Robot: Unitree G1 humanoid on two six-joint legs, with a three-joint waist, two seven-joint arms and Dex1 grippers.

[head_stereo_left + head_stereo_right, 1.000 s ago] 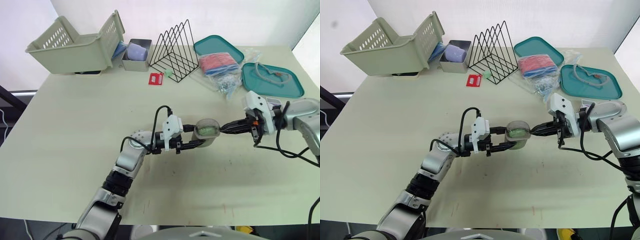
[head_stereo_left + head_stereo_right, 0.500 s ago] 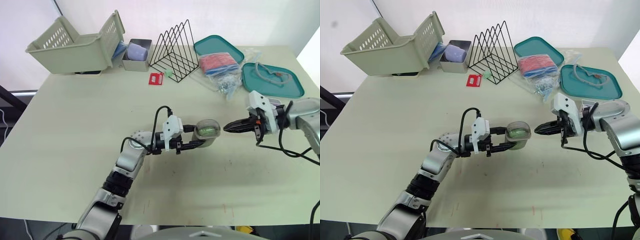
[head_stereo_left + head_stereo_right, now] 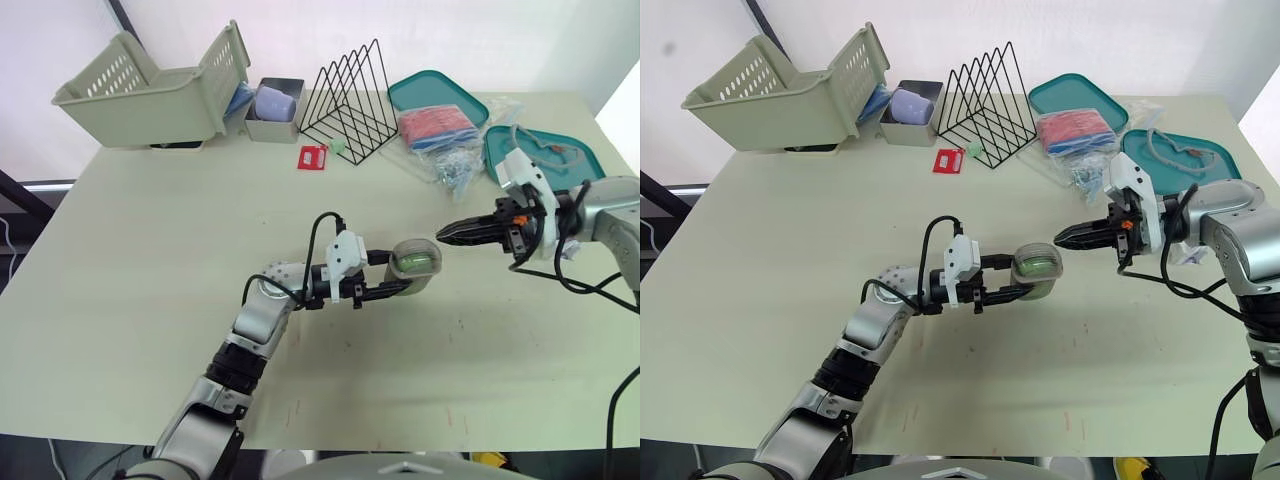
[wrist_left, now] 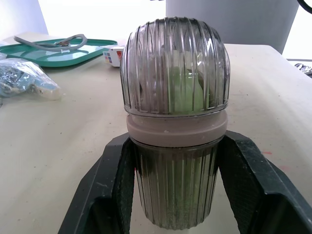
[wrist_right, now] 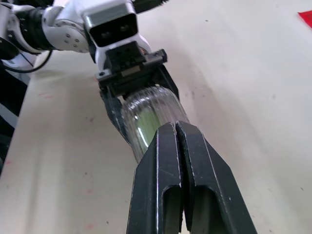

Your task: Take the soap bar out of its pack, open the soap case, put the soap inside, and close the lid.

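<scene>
The left gripper (image 3: 392, 274) is gripping the case (image 3: 416, 262), lid on and soap (image 4: 183, 92) inside, over the table's (image 3: 150, 250) middle while the right gripper (image 3: 445, 235) is hovering beside it, pinched shut and empty; probably the right gripper will open and grip the lid next.

The soap case (image 3: 414, 264) is at the middle of the table (image 3: 150, 250), in the left gripper (image 3: 395, 273), with the right gripper (image 3: 445, 236) just to its right. Behind stand a basket (image 3: 150, 90) at left, a wire rack (image 3: 350, 100) centre, and a tray (image 3: 560, 188) at right.
</scene>
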